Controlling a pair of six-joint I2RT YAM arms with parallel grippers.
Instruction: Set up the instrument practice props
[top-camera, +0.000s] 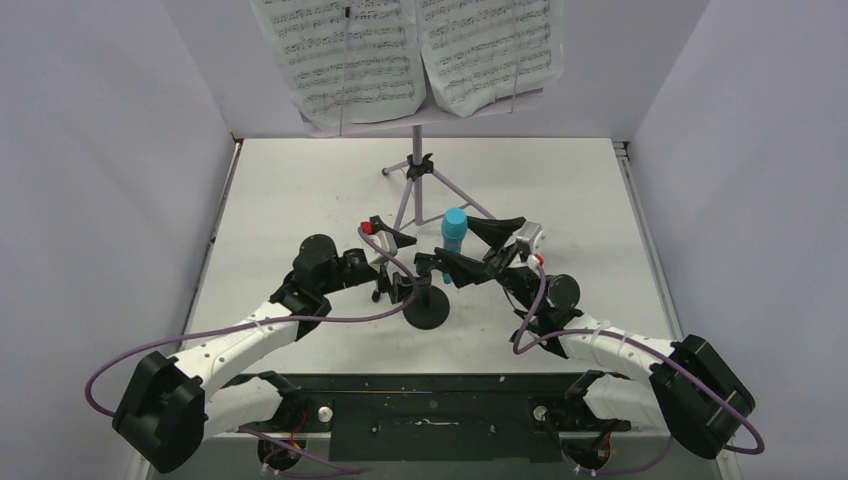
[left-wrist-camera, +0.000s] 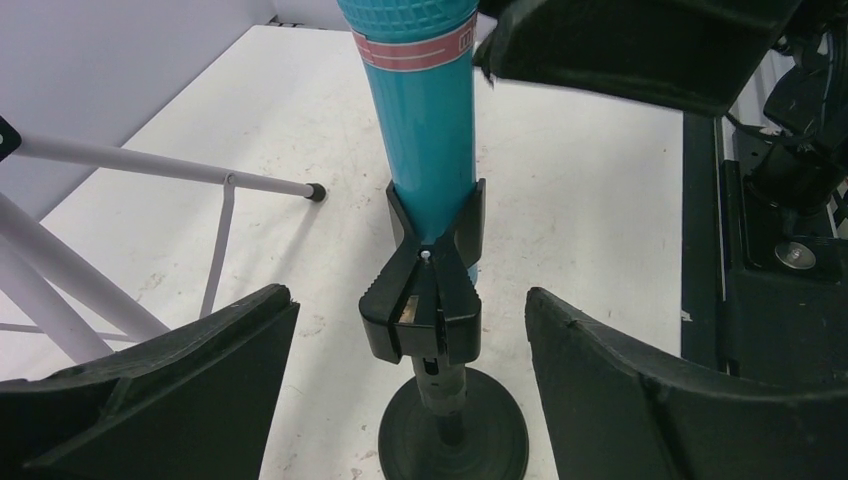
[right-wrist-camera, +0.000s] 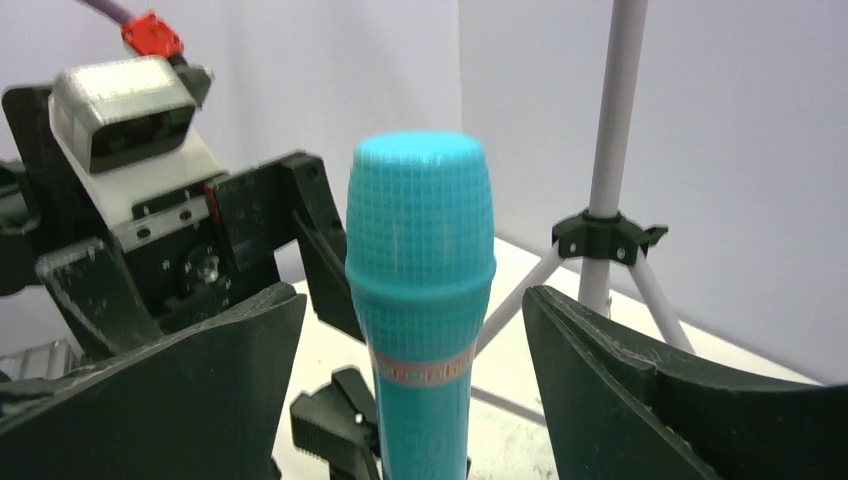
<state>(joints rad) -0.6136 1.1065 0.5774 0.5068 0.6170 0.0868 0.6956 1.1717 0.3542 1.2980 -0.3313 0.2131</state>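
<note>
The turquoise-blue toy microphone (top-camera: 454, 232) stands upright, held in the clip (left-wrist-camera: 425, 300) of the small black mic stand (top-camera: 427, 310) on its round base (left-wrist-camera: 452, 430). My left gripper (top-camera: 404, 268) is open, its fingers either side of the clip and post without touching them (left-wrist-camera: 410, 335). My right gripper (top-camera: 472, 250) is open around the microphone's head (right-wrist-camera: 420, 230), with gaps on both sides. The lilac tripod music stand (top-camera: 424, 175) stands behind, with white sheet-music pages (top-camera: 350, 55) on its desk.
A lilac tripod leg (left-wrist-camera: 160, 168) runs along the table to the left of the mic stand. The music stand's pole (right-wrist-camera: 612, 150) rises just behind the microphone. White walls enclose the table (top-camera: 300, 190) on three sides.
</note>
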